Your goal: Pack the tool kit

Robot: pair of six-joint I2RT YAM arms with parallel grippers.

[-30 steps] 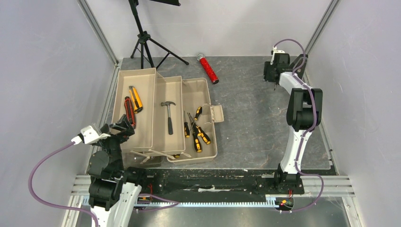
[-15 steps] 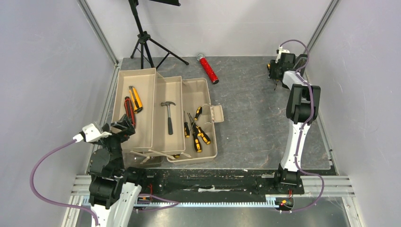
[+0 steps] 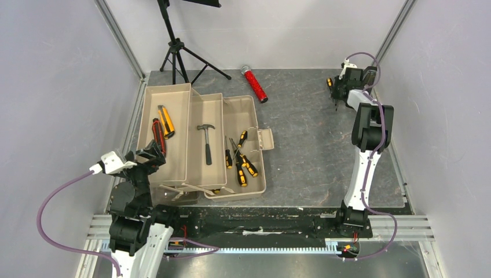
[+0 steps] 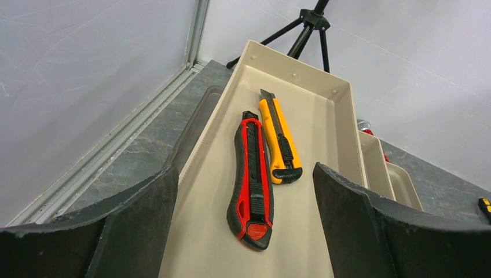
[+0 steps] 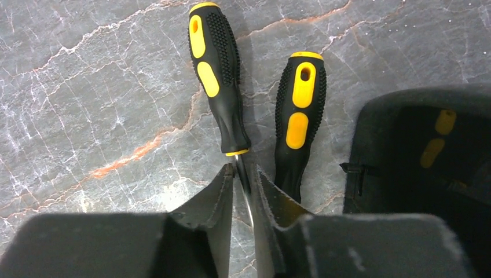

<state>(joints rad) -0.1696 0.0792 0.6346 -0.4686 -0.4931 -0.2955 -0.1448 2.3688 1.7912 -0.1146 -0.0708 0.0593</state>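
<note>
Right wrist, screwdriver handle away (shaft pinched)

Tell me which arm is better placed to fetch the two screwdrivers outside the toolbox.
Right. The right gripper flanks the shaft of one screwdriver; the second screwdriver lies beside it. The left gripper hangs open over the knife tray, far away.

No legible text or markings

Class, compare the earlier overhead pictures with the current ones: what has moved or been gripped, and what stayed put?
The right pincer edged farther toward the far right corner and closed on the metal shaft of a black-and-yellow screwdriver. The left pincer, open at the tan plastic toolbox, and the tools inside stayed put.
</note>
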